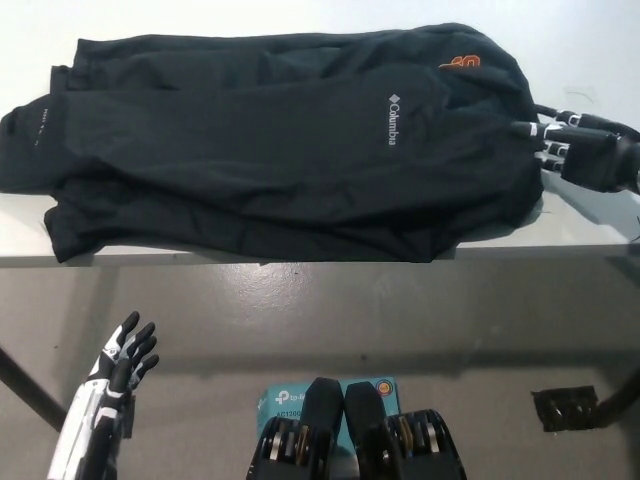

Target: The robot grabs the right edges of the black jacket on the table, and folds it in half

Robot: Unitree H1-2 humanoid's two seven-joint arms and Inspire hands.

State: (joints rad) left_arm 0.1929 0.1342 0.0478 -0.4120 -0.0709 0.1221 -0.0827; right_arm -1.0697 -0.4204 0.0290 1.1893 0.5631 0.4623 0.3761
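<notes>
Black jacket (290, 150) lies spread flat across the white table (590, 225), covering most of its top from the left edge almost to the right one. Its lower hem runs just along the table's front edge, overhanging it slightly at the front left corner. A small white mark sits on the sleeve at the far left, the white Columbia lettering (394, 120) shows right of the middle, and an orange logo (460, 62) sits near the back right part of the garment.

Low at the left, well below the table's front edge and over the grey floor (420, 320), the white left hand (118, 365) rests with its fingers apart and loosely extended, holding nothing.

At the table's right edge, the black right hand (575, 148) reaches in from the right, its fingers (530, 130) spread and pointing left, their tips touching the jacket's right edge. Nothing is pinched between them; the cloth is not yet grasped.
</notes>
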